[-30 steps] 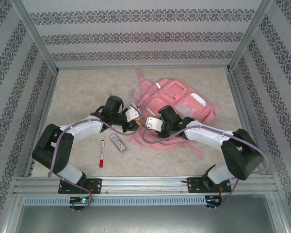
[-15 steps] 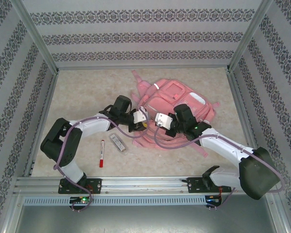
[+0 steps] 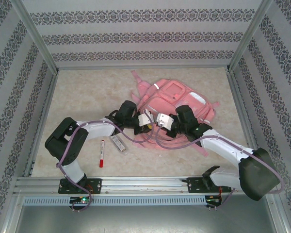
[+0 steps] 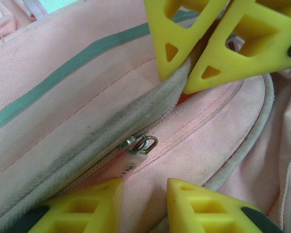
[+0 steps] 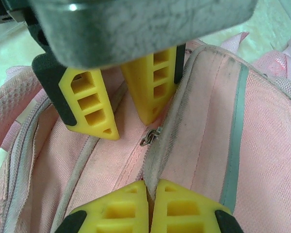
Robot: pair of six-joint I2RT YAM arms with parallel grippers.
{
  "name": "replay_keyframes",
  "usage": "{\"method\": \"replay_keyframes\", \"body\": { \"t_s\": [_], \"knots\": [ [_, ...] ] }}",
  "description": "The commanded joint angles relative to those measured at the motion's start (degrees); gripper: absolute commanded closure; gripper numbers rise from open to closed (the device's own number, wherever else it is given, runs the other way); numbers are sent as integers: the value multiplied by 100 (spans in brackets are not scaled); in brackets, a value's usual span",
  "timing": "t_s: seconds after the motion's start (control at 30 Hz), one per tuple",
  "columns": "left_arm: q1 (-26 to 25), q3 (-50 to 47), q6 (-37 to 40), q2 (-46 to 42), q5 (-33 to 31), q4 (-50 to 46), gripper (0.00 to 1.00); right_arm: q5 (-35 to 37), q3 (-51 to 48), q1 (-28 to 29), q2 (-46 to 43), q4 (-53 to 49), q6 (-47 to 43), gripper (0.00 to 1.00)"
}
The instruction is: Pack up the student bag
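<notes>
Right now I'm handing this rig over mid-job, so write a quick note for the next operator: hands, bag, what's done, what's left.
Hands: the left hand is open, its fingers on either side of the zip line just short of the zipper pull, not gripping it. The right hand is shut on the student bag, pinching the fabric edge beside the zip.
Things: the bag lies on the table. A red marker and a small grey item lie outside it, to its left.
Done: bag edge pinched.
Left: take the pull, open the zip, then probably pack the loose items.
</notes>
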Motion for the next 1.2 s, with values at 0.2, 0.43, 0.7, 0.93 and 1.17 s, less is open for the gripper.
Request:
{"method": "replay_keyframes", "body": {
  "t_s": [0.2,0.43,0.7,0.93,1.17],
  "knots": [
    [-165,-444,-463,-50,-640,1530,49,-695,-12,61,-223,393,-4,100],
    [-152,-796,-284,-423,-853,1895,53,-823,-24,35,-224,436,22,100],
    [-152,-895,-332,-413,-765,1984,57,-919,-30,-28,-197,498,122,100],
    [-169,-652,-767,11,-1064,2091,64,-1056,-48,-7,-232,578,172,100],
    [-231,-397,-936,46,-1379,1917,74,-951,-92,86,-197,604,139,100]
  ]
}}
